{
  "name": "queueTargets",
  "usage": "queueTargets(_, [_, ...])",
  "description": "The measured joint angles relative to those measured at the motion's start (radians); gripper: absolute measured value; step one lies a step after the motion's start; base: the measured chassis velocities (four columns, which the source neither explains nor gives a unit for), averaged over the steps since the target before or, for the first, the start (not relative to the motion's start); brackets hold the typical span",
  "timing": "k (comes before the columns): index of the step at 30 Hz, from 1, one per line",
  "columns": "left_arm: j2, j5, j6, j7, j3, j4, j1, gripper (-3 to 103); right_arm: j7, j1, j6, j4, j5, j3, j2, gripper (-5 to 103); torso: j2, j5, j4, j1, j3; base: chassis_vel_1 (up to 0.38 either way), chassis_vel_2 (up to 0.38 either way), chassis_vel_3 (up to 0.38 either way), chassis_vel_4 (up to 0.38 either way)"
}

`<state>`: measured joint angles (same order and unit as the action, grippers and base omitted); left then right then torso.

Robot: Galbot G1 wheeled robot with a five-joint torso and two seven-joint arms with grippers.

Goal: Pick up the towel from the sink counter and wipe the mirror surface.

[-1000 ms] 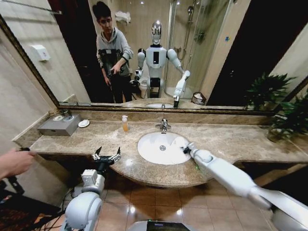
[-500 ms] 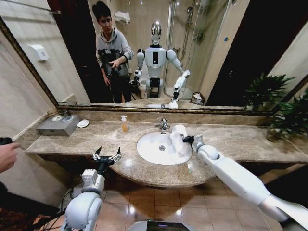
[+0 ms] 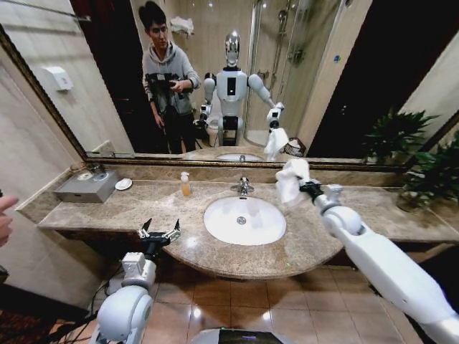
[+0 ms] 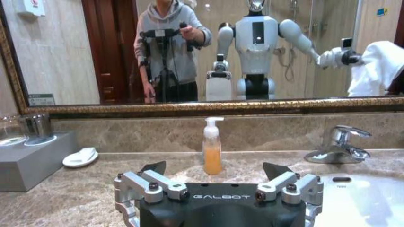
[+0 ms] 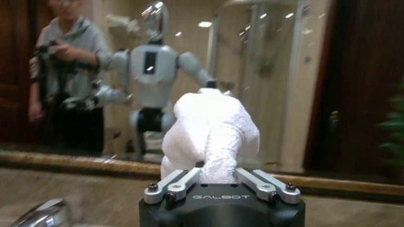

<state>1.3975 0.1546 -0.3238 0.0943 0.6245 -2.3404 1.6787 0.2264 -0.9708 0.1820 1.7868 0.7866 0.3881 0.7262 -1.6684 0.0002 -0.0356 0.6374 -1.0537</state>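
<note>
Holding the towel clamped, the right claw should press it flat against the mirror surface; the left claw hovers apart.

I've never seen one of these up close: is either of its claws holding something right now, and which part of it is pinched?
The right gripper holds the white towel, pinched at its bunched lower end. The left gripper is open and empty.
</note>
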Motion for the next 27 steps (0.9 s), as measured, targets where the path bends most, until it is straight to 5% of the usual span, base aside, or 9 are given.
queueTargets(6, [0.0,0.0,0.0,0.0,0.0,0.0,0.0,100,-0.03,-0.257,-0.035,0.14,-0.026,0.261,0.035,9,0.0,-0.0001,-0.0003,0.0,0.0,0.0,0.0,0.0,0.0])
queueTargets(14, [0.0,0.0,0.0,0.0,0.0,0.0,0.0,100,-0.088,-0.505,-0.102,0.242,-0.089,0.463,0.121,9,0.0,-0.0004,-0.0003,0.0,0.0,0.0,0.0,0.0,0.0])
queueTargets(22, [0.0,0.0,0.0,0.0,0.0,0.0,0.0,100,-0.121,-0.685,-0.162,0.329,-0.13,0.542,0.218,9,0.0,-0.0006,-0.0002,0.0,0.0,0.0,0.0,0.0,0.0])
queueTargets(27, [0.0,0.0,0.0,0.0,0.0,0.0,0.0,100,-0.122,-0.774,-0.21,0.372,-0.199,0.486,0.281,9,0.0,-0.0004,0.0002,0.0,0.0,0.0,0.0,0.0,0.0])
